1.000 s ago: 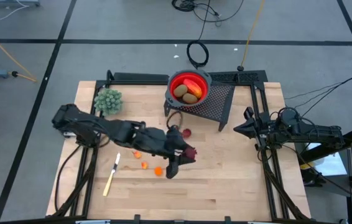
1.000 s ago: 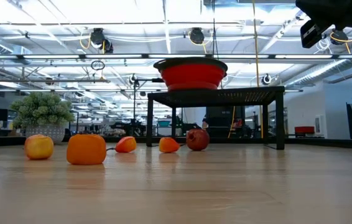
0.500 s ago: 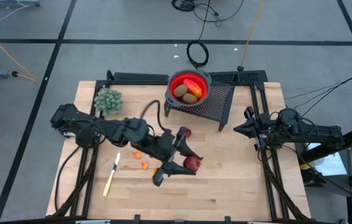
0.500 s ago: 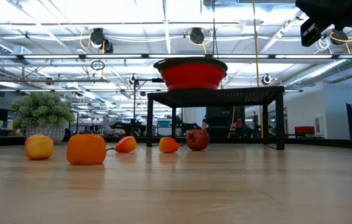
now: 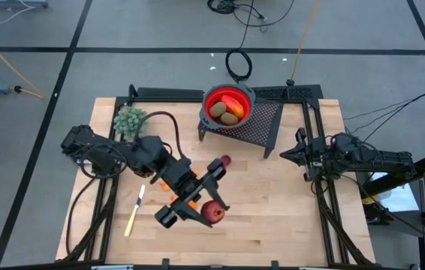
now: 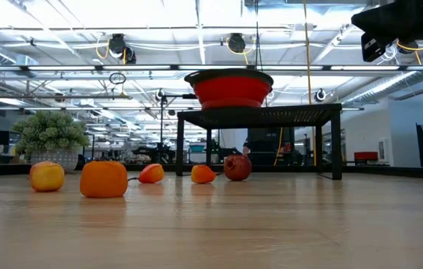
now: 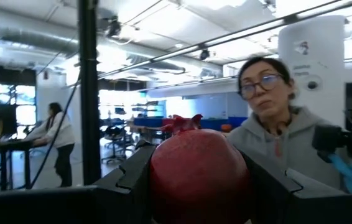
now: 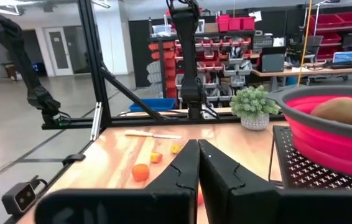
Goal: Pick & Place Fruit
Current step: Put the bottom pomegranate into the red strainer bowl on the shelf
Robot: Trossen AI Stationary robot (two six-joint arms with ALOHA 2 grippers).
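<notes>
I am holding the left gripper (image 5: 214, 212) above the counter (image 5: 287, 225), toward its front edge near the middle; its fingers (image 7: 132, 177) are gripping a dark red fruit (image 7: 199, 180) from both sides, lifted clear of the surface. A second dark red fruit (image 5: 225, 160) is lying near the counter's centre, with small orange pieces (image 6: 103, 178) beside it. The red bowl (image 5: 228, 106) on the black rack (image 5: 261, 124) at the back edge is holding two brownish ovals (image 5: 224, 114) and an elongated red-orange piece (image 5: 234, 100). I am keeping the right gripper (image 8: 198, 163) parked at the right edge, fingers pressed together on nothing.
</notes>
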